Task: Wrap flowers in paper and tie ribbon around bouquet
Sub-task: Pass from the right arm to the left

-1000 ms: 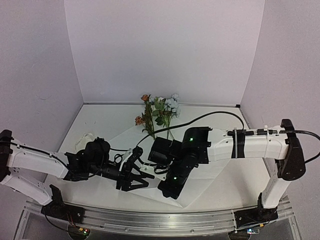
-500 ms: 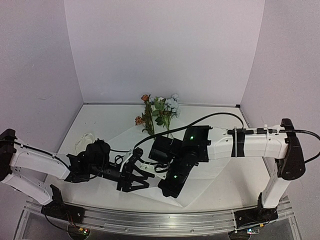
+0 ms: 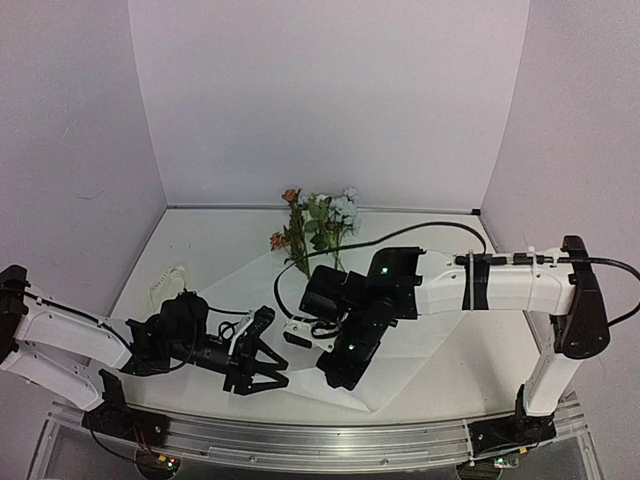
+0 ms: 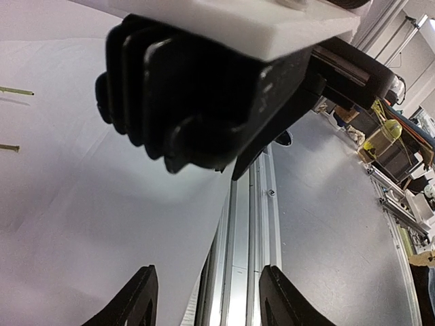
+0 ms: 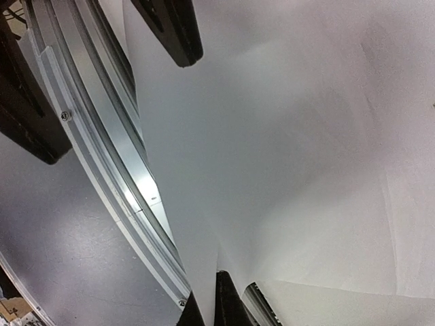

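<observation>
Right wrist view: right gripper (image 5: 217, 288) pinches the paper (image 5: 285, 170) at bottom center, guessing to fold it; left gripper (image 4: 207, 285) gapes wide, empty.

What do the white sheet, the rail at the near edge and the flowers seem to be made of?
The paper looks thin and matt; it bends in soft folds. The rail looks like bare metal, probably aluminium: dull grey shine, screws. The flowers are too small to tell real from artificial.

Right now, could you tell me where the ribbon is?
In the top view, the ribbon lies far left, beyond the left arm and left of the paper.
</observation>
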Robot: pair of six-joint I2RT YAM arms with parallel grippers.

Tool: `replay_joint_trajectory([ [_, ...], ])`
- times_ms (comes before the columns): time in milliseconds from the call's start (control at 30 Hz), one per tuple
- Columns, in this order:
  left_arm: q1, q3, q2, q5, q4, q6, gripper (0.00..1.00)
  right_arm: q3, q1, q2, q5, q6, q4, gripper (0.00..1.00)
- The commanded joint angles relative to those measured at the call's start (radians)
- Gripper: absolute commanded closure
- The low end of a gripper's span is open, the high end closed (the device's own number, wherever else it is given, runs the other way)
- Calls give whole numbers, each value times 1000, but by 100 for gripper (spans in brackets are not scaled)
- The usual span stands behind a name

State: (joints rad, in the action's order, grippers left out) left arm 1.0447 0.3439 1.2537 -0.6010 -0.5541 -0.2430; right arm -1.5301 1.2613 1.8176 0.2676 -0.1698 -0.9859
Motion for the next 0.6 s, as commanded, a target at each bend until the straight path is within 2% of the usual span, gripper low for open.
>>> replay_joint_trajectory([
  [0, 5, 29, 8, -14, -39, 24, 47, -51, -3, 18, -5, -16, 9, 100],
  [333, 5, 70, 73, 6, -54, 66, 49, -50, -3, 12, 2, -22, 8, 100],
  [467, 5, 81, 98, -2, -59, 65, 58, -45, -3, 14, -7, -23, 8, 100],
  [567, 4, 87, 111, -7, -55, 58, 72, -44, -4, 16, -22, -32, 7, 98],
])
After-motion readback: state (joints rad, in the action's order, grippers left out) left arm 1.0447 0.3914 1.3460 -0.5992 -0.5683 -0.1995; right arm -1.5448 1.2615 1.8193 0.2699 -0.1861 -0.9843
